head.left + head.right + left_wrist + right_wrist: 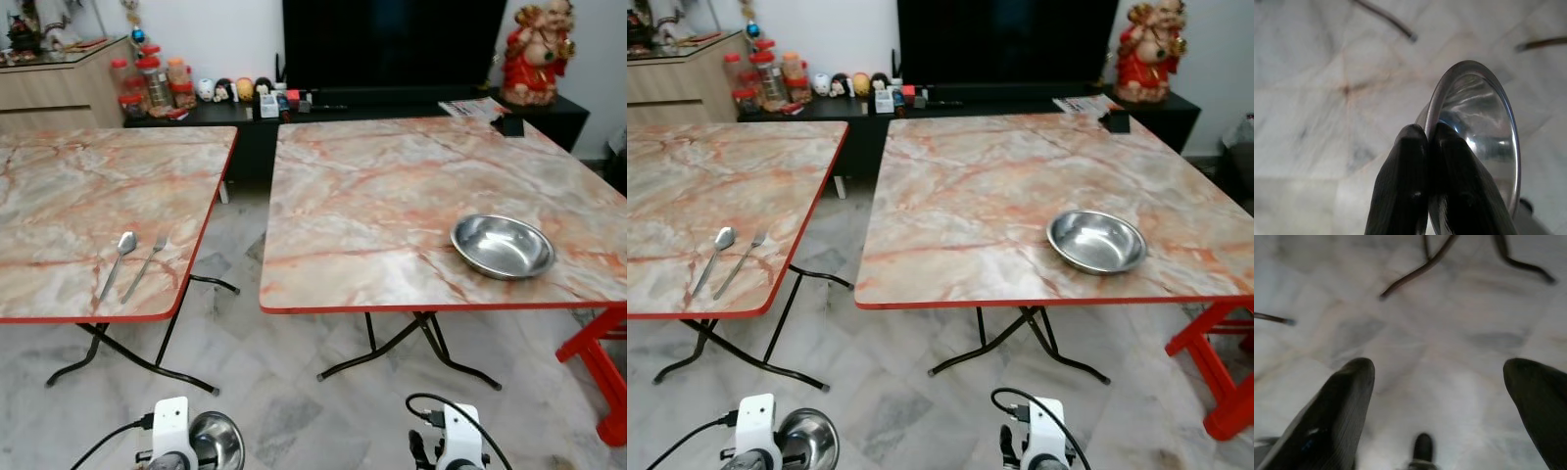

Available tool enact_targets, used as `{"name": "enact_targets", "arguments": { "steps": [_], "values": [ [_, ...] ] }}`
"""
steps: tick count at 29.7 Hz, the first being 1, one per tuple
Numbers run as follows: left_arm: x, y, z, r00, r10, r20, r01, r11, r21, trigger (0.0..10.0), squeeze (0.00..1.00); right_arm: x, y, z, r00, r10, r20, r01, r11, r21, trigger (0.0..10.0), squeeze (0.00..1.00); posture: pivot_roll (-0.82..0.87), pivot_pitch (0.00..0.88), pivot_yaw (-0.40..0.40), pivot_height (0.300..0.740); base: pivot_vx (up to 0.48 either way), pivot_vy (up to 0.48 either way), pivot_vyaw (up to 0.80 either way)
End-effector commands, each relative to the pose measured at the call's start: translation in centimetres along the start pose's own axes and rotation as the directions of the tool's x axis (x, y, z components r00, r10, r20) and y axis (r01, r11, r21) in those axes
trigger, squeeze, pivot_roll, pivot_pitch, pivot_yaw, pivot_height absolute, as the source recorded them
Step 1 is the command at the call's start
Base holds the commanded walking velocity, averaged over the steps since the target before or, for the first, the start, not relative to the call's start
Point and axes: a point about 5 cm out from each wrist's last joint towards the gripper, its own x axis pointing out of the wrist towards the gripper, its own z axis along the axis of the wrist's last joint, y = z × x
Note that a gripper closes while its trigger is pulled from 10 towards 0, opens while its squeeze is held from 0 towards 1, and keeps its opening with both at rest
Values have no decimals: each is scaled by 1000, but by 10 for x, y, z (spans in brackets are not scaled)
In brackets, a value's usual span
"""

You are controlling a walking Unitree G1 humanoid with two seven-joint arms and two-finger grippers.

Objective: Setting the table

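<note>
A: Since the robot stands back from both benches, what lies on them, biggest first?

B: The right bench [392, 196] carries one steel bowl [503, 245] near the middle of its front edge. The left bench [98, 206] has a spoon [120, 257] and fork [149, 259] side by side near its front edge — likely stock waiting to be laid out.

A: And the arms?

B: Both hang low over the marble floor [294, 392]. The left pincer [1426, 142] has its fingers pressed together on the rim of a small steel bowl [1484, 122], pinching it edge-on — a thin rim suits that hold, I judge. The right pincer [1440, 396] is spread wide, holding nothing, free for the cutlery.
</note>
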Motion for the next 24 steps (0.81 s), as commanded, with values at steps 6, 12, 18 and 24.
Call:
{"name": "enact_targets", "arguments": {
  "steps": [6,12,18,24],
  "values": [
    [1,-10,3,1000,-22,-1,22,1000,10,10000,0,0,-7,6,1000,-10,7,10,1000,-5,10000,0,-27,0,-10,740,0,0,0],
    [1,-11,0,1000,-14,-12,15,999,28,10000,0,0,-8,5,1000,-9,7,9,1000,-6,10000,0,-36,0,-7,740,0,0,0],
    [0,-11,-2,1000,-13,-19,13,999,40,10000,0,0,-9,5,1000,-7,5,8,1000,-7,10000,0,-34,0,-10,740,0,-282,0],
    [0,-11,-2,1000,-11,-20,12,999,44,10000,0,0,-10,5,1000,-9,7,9,1000,-9,10000,0,-37,0,-9,740,0,-312,0]
  ]
}}
